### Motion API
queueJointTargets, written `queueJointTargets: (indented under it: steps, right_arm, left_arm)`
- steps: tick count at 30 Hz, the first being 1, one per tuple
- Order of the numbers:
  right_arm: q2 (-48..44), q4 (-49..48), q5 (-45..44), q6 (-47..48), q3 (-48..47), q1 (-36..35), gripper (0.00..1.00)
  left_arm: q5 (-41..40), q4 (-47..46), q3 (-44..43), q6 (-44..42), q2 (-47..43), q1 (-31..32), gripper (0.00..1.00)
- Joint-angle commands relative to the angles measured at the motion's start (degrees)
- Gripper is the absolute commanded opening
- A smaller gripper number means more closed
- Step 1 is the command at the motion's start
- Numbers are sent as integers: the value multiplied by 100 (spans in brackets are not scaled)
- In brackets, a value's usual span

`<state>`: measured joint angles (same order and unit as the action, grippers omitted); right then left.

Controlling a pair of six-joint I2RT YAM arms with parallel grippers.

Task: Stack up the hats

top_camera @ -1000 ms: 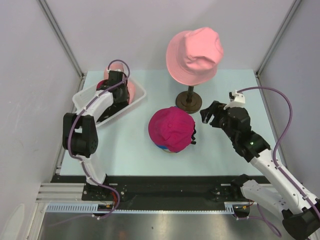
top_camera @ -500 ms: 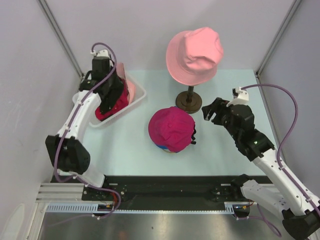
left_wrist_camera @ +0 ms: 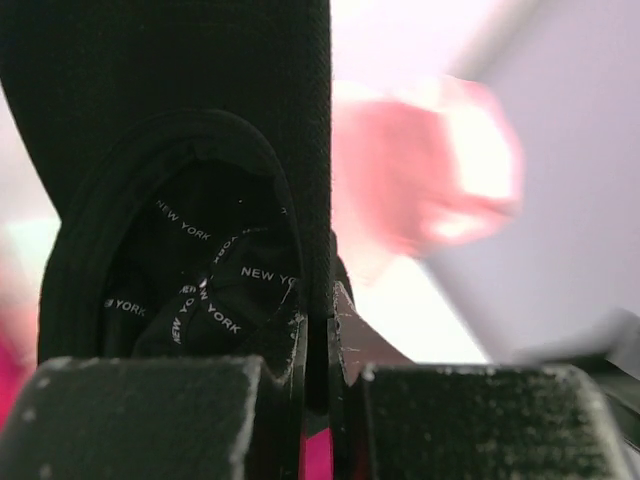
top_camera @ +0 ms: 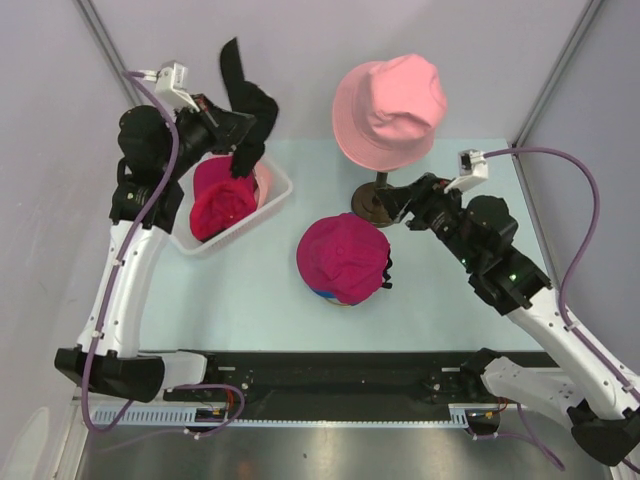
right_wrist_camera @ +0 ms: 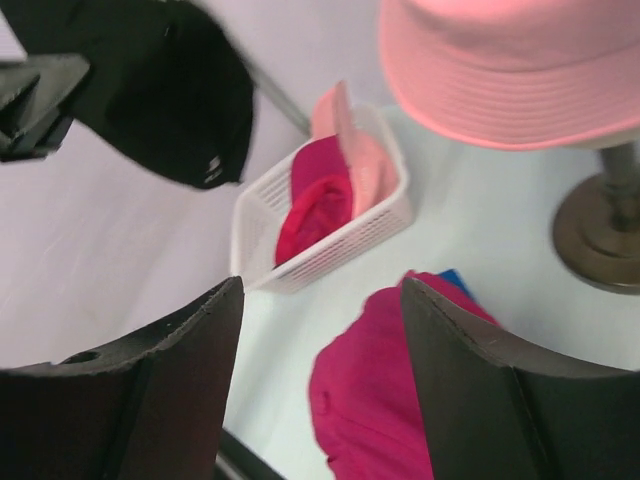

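Pinching soft black cap [top_camera: 255, 105] in left tool [top_camera: 236, 125], domed magenta cap [top_camera: 343, 257] apart

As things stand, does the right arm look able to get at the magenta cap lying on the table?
Probably yes. The right gripper hovers open just beyond the magenta cap, nothing between them, and the left gripper holds a black cap up over the basket, well clear.

Clear lane, blocked back
Bare pale-blue tabletop [top_camera: 250, 305] lies between the white slatted plastic basket [top_camera: 283, 190] and the magenta fabric cap [top_camera: 343, 257]; behind that cap stand a dark round stand base [top_camera: 365, 207] and the right gripper [top_camera: 392, 205].
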<state>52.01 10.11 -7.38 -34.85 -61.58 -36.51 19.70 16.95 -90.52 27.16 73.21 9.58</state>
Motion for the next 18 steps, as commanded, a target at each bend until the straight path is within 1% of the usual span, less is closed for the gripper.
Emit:
queueJointTargets:
  steps: [1, 2, 4, 5, 7, 8, 9, 10, 11, 12, 13, 15, 18]
  right_arm:
    - [134, -886, 604, 461, -258, -286, 70]
    - [134, -949, 989, 575, -267, -295, 70]
    - [178, -958, 1273, 839, -362, -295, 71]
    - [195, -949, 1361, 883, -415, -304, 71]
    - [257, -897, 1362, 963, -469, -304, 72]
    - [266, -914, 1301, 945, -434, -304, 71]
    - [283, -949, 1283, 884, -390, -313, 72]
    - [292, -1202, 1256, 744, -329, -321, 72]
    - [292, -1352, 1239, 604, -128, -313, 72]
    - [292, -1519, 1221, 489, -13, -313, 72]
    - [301, -1860, 1195, 262, 119, -339, 71]
    - [353, -2152, 1125, 242, 348, -426, 72]
    - [512, -2223, 993, 338, 349, -567, 72]
  left_arm:
    - [3036, -1640, 148, 851, -122, 26, 0]
    - [3292, -1668, 262, 1070, -140, 17, 0]
    - [3636, -1739, 263, 1073, -175, 26, 0]
    - [3637, -1556, 333, 994, -306, 26, 0]
    - [3550, -1938, 569, 1185, -508, 26, 0]
    - [3453, -2193, 866, 1561, -605, 26, 0]
    - [3339, -2744, 1026, 1791, -780, 26, 0]
    - [3060, -3124, 1202, 2054, -869, 43, 0]
    - [2857, -3493, 1569, 2561, -966, 96, 0]
    - [2559, -4036, 1729, 2767, -1175, 140, 0]
    - [2060, -4207, 1931, 3030, -1238, 201, 0]
    - [1670, -4323, 1924, 3085, -1309, 517, 0]
    - [1168, -4270, 1740, 3146, -1196, 1018, 0]
